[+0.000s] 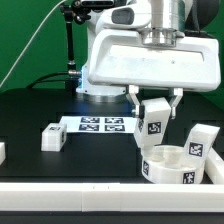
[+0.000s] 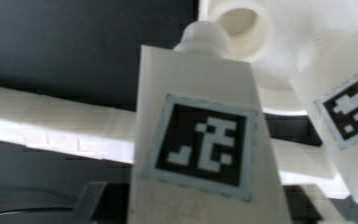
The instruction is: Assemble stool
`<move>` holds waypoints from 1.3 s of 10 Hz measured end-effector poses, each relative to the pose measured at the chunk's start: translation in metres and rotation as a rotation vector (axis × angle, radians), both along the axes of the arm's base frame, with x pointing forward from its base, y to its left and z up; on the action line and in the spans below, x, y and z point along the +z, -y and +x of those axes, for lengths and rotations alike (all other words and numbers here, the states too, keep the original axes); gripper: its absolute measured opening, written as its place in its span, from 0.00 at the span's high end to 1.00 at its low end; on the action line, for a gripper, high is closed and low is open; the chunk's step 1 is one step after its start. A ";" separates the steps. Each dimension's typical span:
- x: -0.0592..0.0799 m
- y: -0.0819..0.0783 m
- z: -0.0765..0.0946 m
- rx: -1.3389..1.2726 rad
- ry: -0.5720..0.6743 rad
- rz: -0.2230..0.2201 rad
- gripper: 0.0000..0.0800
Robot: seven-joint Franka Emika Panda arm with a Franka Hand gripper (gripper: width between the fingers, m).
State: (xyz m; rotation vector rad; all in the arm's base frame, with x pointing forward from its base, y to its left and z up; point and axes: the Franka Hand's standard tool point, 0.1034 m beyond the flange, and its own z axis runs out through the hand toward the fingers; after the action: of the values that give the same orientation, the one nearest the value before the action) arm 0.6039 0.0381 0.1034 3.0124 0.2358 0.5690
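Your arm hangs tilted, gripper (image 1: 153, 105) clenched on a leg (image 1: 154, 124) just above the seat (image 1: 168, 166). Another leg (image 1: 200, 142) stands fitted in the seat, and the table edge (image 1: 90, 196) sits just beside it.

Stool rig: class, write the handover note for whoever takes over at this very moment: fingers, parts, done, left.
Gripper: fingers shut on one leg, held tilted just above the seat.
Seat: on the table, towards the exterior view's right.
Second leg: fitted in the seat, on its right side. Third leg: loose on the exterior view's left, near the marker board.
Done: one leg lifted to the seat; another looks attached.
Left: fit this leg, then the loose one.
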 end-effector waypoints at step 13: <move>-0.006 -0.008 -0.018 0.044 0.115 -0.024 0.59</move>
State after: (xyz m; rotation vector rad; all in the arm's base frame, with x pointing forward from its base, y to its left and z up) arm 0.5864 0.0466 0.0975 2.9453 0.3011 0.7349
